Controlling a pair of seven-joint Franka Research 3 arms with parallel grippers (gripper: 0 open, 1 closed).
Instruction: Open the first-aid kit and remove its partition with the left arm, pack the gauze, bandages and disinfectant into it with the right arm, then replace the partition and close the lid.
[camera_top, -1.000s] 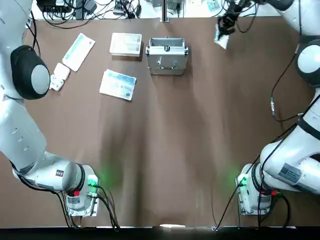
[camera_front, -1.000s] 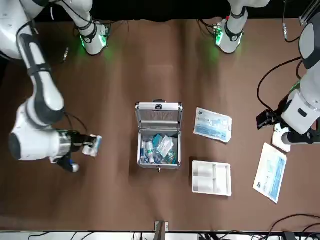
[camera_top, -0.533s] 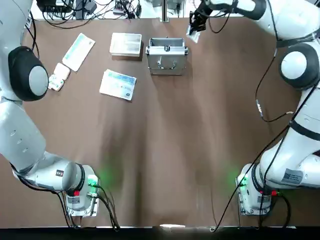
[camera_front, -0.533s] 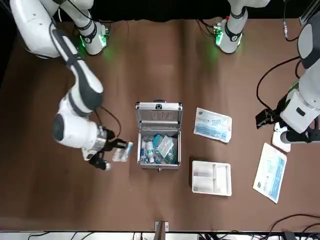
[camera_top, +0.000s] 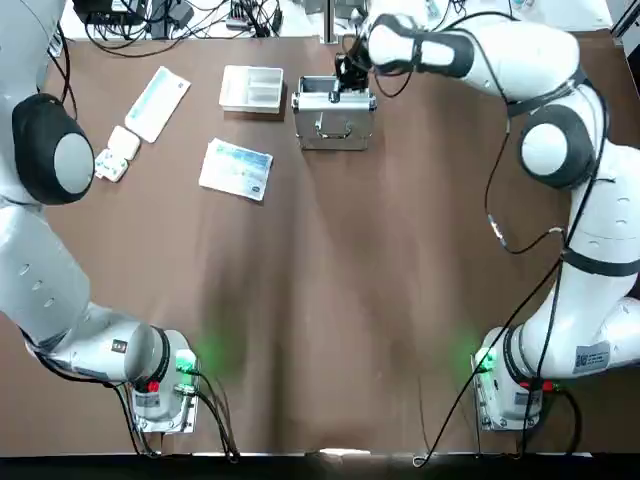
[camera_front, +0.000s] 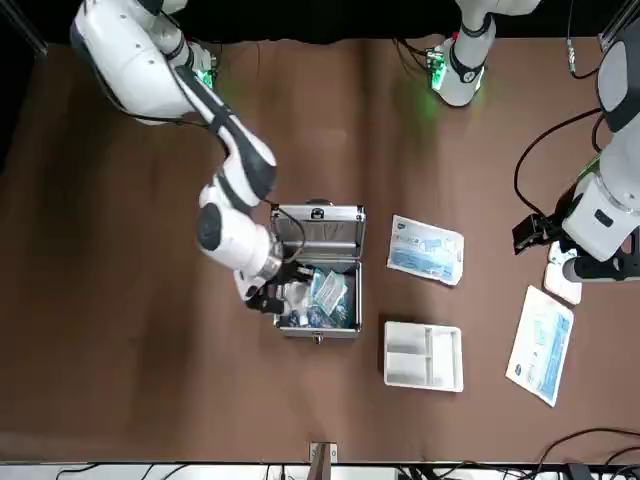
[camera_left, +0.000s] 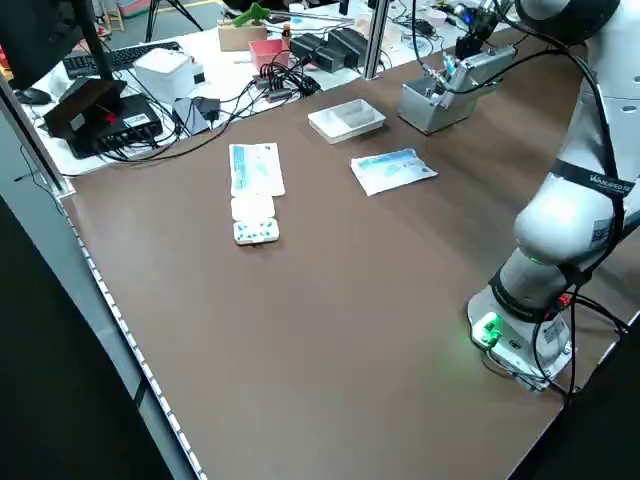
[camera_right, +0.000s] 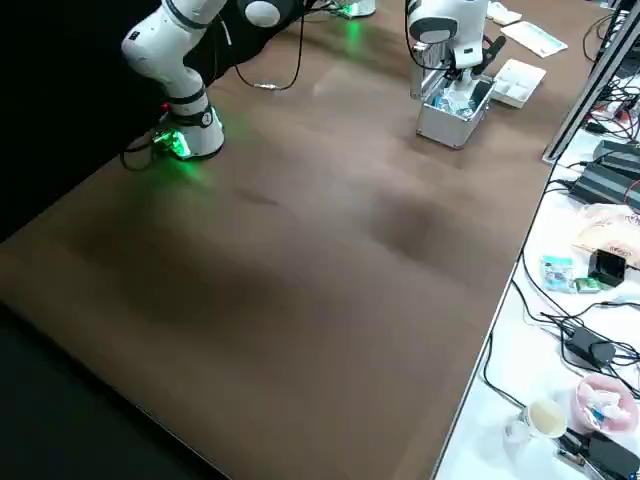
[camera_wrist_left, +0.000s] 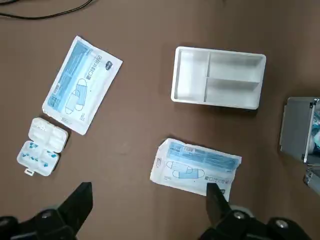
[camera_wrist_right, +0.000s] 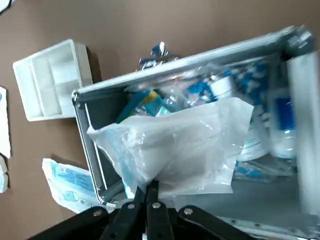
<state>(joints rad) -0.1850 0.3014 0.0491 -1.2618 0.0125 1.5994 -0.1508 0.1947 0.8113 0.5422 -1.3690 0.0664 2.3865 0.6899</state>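
Over the open aluminium first-aid case, right gripper pinched a clear-and-white packet; best lowered flat inside the rim.

Brown tabletop, cluttered white side desk, what seems black curtaining behind.

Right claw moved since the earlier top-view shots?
Yes. In the top view the right claw was out to the right of the case, short of it; now it is over the case's far end, so it went left.
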